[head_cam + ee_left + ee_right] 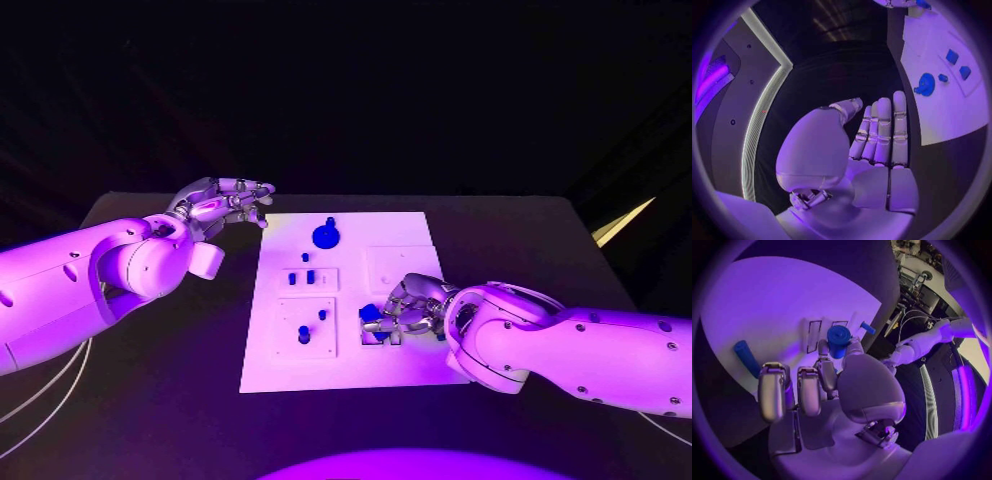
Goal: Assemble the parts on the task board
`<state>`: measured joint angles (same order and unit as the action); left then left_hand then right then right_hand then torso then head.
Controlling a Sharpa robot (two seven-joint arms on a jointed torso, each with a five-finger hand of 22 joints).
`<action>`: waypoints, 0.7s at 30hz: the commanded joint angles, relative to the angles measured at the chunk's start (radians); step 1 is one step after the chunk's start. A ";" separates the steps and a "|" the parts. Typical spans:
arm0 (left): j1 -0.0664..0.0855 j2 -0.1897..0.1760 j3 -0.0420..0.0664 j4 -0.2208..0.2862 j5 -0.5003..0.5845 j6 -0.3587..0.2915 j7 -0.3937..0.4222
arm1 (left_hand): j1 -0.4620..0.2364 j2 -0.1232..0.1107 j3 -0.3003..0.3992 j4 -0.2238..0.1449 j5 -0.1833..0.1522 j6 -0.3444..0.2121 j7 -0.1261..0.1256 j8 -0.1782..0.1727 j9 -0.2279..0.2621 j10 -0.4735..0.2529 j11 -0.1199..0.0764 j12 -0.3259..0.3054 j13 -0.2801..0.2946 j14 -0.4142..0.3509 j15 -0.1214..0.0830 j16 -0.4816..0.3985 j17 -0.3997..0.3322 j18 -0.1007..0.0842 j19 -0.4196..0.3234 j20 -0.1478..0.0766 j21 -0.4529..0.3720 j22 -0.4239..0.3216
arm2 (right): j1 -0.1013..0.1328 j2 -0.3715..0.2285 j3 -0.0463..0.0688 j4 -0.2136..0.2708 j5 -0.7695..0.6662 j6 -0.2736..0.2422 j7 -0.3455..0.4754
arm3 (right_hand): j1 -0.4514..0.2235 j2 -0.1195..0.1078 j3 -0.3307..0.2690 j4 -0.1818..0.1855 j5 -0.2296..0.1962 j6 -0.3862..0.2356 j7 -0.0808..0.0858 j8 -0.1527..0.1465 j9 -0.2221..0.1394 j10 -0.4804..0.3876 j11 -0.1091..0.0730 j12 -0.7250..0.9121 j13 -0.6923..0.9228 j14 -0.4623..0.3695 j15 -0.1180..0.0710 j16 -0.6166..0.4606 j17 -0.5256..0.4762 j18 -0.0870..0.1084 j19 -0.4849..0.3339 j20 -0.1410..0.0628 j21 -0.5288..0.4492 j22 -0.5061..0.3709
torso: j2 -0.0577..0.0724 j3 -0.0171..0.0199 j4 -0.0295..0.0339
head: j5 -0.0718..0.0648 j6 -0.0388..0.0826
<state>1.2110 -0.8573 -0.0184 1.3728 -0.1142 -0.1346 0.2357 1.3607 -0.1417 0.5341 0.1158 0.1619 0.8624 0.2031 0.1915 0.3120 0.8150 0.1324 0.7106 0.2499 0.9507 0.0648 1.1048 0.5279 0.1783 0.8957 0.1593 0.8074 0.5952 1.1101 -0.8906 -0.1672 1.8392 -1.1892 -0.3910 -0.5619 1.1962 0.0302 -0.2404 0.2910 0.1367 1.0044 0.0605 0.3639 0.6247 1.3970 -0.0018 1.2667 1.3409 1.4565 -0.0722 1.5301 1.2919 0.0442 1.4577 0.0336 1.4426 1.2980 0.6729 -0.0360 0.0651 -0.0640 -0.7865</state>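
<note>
At the task board (411,375)'s 4 o'clock edge the right hand (408,312) pinches a blue part (371,313), apparently mid-insertion, needing a straight press; left hand (228,205)'s fingers spread, empty.

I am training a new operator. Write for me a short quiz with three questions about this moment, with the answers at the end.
1. True or false: the left hand holds a blue part.
2. Which hand is over the task board? A) left hand B) right hand C) both
3. Fill in: in the head view, the big round blue part lies at the board's ____ end, seen from the robot (near/far).

Key: 1 false, its fingers are straight and hold nothing; 2 B; 3 far.
</note>
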 commanded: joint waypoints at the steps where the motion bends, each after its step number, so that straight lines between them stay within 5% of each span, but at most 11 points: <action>1: 0.001 0.001 0.001 0.003 0.001 0.003 0.001 | -0.012 0.015 -0.003 0.002 -0.005 -0.020 0.000 0.006 -0.008 -0.003 0.004 -0.006 -0.010 0.007 0.003 -0.015 -0.010 0.006 0.020 0.004 -0.006 -0.011 | -0.002 0.001 -0.001 0.002 -0.005 0.002 0.005 | -0.028 0.013 -0.058 0.002 0.002 0.019 -0.004 0.035 0.031 0.046 -0.016 -0.011 -0.009 0.100 -0.009 0.015 0.212 -0.023 0.093 -0.010 0.014 0.245 | 0.000 -0.0002 -0.0004 | 0.000 -0.001; 13: 0.001 0.000 0.001 0.003 0.001 0.003 0.000 | -0.013 0.016 -0.004 0.007 -0.005 -0.020 0.000 0.007 -0.009 -0.004 0.004 -0.005 -0.011 0.007 0.004 -0.016 -0.010 0.006 0.023 0.004 -0.010 -0.014 | -0.002 0.000 -0.001 0.009 -0.025 -0.009 0.017 | -0.143 -0.037 -0.026 0.005 0.007 0.015 -0.004 0.035 0.052 0.046 -0.016 -0.022 -0.007 0.100 -0.009 0.013 0.210 -0.023 0.093 -0.010 0.014 0.245 | 0.000 -0.0006 -0.0002 | 0.001 -0.001; 21: 0.001 -0.002 0.001 0.003 0.001 0.003 0.000 | -0.013 0.016 -0.004 0.007 -0.005 -0.020 0.000 0.007 -0.009 -0.004 0.004 -0.005 -0.011 0.007 0.004 -0.016 -0.010 0.006 0.023 0.004 -0.010 -0.014 | -0.002 -0.010 -0.001 0.016 -0.037 -0.008 0.023 | -0.146 -0.040 -0.014 0.004 0.008 0.015 -0.004 0.035 0.054 0.046 -0.016 -0.022 -0.005 0.100 -0.009 0.014 0.211 -0.023 0.093 -0.010 0.013 0.244 | 0.000 -0.0001 -0.0003 | 0.001 -0.002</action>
<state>1.2110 -0.8595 -0.0185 1.3731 -0.1141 -0.1341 0.2346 1.3607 -0.1417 0.5341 0.1159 0.1619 0.8538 0.2018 0.1915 0.3118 0.8150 0.1324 0.7106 0.2492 0.9507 0.0648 1.1048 0.5279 0.1782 0.9061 0.1594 0.8073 0.5938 1.1091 -0.8983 -0.1677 1.8522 -1.2220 -0.4001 -0.5427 1.0695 -0.0062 -0.2752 0.2912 0.1374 1.0107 0.0546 0.3794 0.6643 1.4099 -0.0107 1.2546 1.3141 1.4612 -0.0771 1.5301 1.2919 0.0442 1.4577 0.0336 1.4426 1.2980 0.6728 -0.0363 0.0651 -0.0633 -0.7885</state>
